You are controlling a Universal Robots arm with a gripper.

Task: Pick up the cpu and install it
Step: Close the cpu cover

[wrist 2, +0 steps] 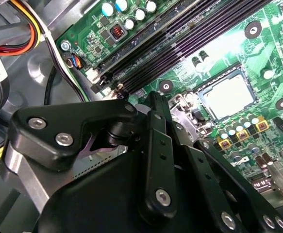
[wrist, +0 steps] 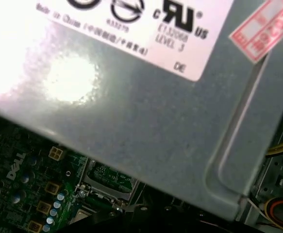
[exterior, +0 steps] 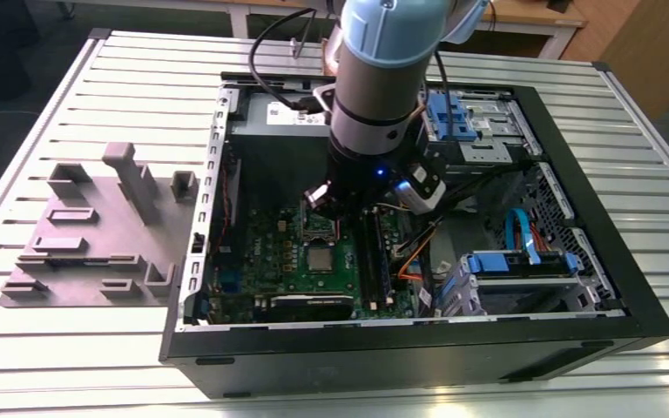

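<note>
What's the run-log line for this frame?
chip: flat in socket on motherboard, beside memory slots | gripper: inside open computer case, above motherboard, clear of chip

table: slatted metal table [exterior: 67,348] | on it: open computer case [exterior: 428,353]; grey parts fixture [exterior: 79,252]
</note>
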